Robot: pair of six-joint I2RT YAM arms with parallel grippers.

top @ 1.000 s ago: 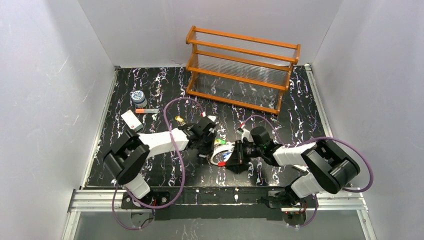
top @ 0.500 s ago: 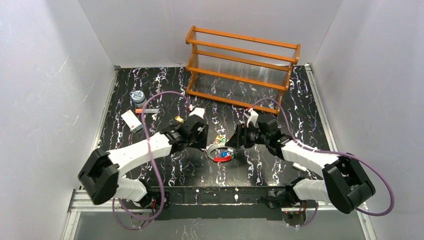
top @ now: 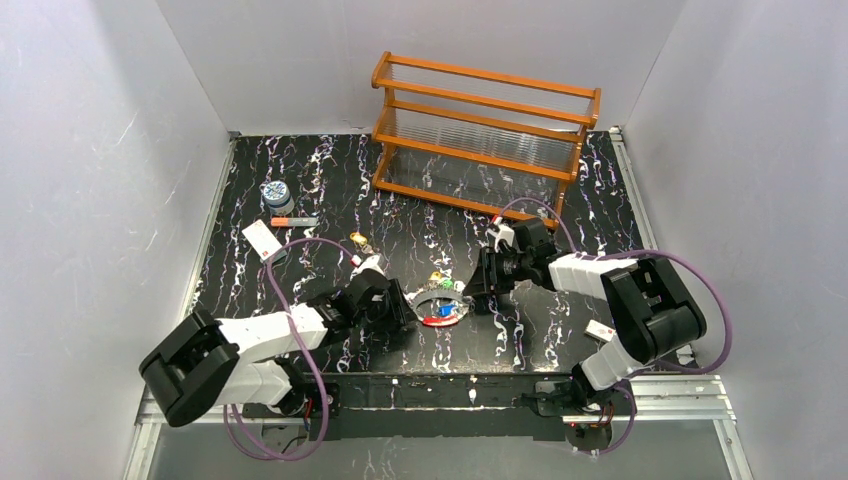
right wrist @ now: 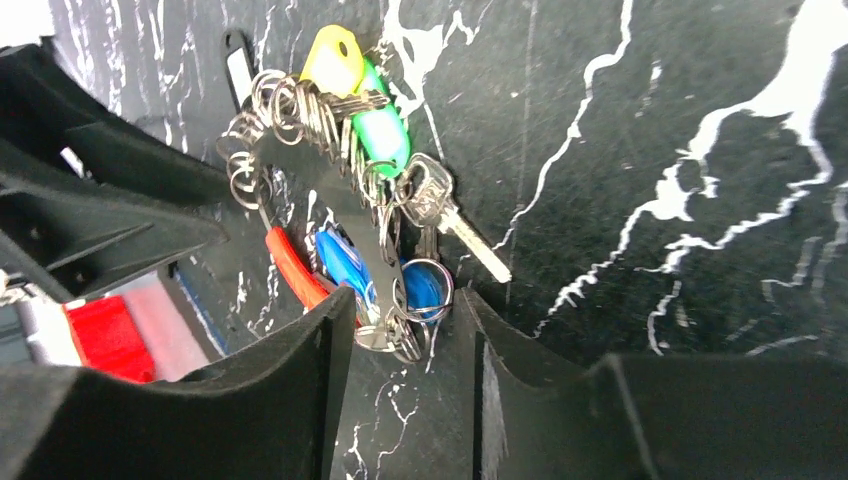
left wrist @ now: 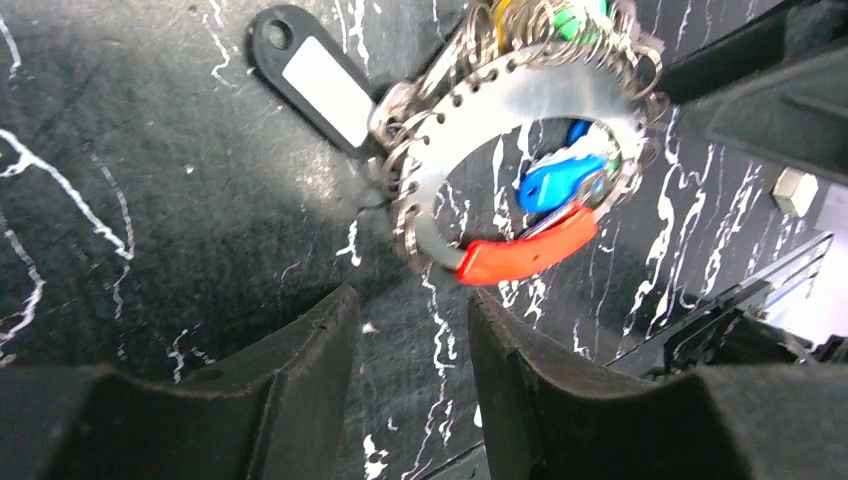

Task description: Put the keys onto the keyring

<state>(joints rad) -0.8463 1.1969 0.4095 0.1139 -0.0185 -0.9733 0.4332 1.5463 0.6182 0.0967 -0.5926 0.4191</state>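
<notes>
Black table top, glossy, veined with white and faint purple like marble. Shut in on three sides by plain grey-white walls, bare and lightly scuffed. At the far side, toward the right, a wooden rack: orange-brown rails, clear ribbed shelves, standing aslant to the back wall. Along the near edge, a silvery metal rail; a paler strip up the right edge. Soft, even light throughout.

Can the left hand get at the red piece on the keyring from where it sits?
Probably yes. The left hand is open, and only bare tabletop lies between it and the red piece of the keyring. The right hand is close on the ring's other side, so room is tight.
</notes>
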